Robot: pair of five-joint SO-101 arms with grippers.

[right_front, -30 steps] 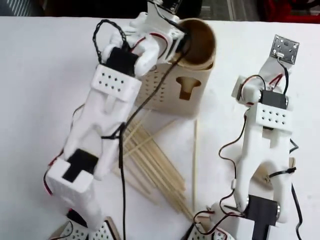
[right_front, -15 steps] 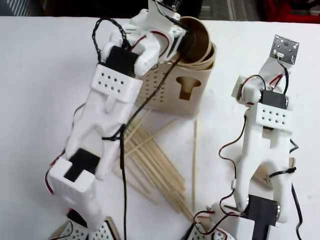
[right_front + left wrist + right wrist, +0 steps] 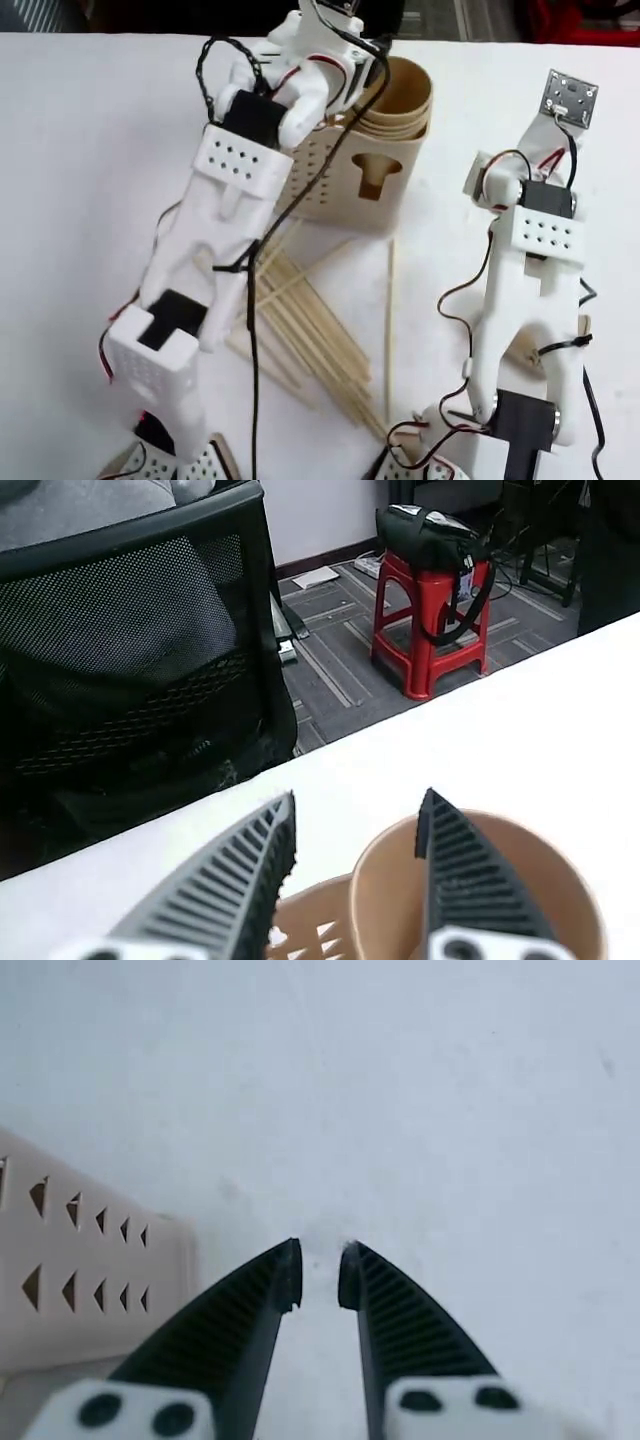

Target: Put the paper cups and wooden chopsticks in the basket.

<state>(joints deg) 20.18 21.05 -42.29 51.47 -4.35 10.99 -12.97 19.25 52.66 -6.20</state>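
Observation:
Brown paper cups [image 3: 404, 96] stand nested in the far right corner of the beige perforated basket [image 3: 352, 186]. My left arm [image 3: 238, 170] stretches over the basket. My left gripper [image 3: 357, 805] is open across the top cup [image 3: 565, 880]: one finger is inside the rim and the other is outside it. A pile of wooden chopsticks [image 3: 305, 325] lies on the white table in front of the basket, partly under the left arm. A single chopstick [image 3: 389, 320] lies apart to the right. My right gripper [image 3: 318, 1263] hangs nearly shut and empty over bare table, right of the basket [image 3: 90, 1280].
The right arm [image 3: 540, 250] stands to the right of the basket and the chopsticks. Loose cables trail from both arms. An office chair [image 3: 130, 670] and a red stool [image 3: 425, 610] stand on the floor beyond the table's far edge.
The top cup has gone from tilted to upright and sits lower in the stack. The left arm has shifted slightly right and farther over the basket. The right arm has not moved.

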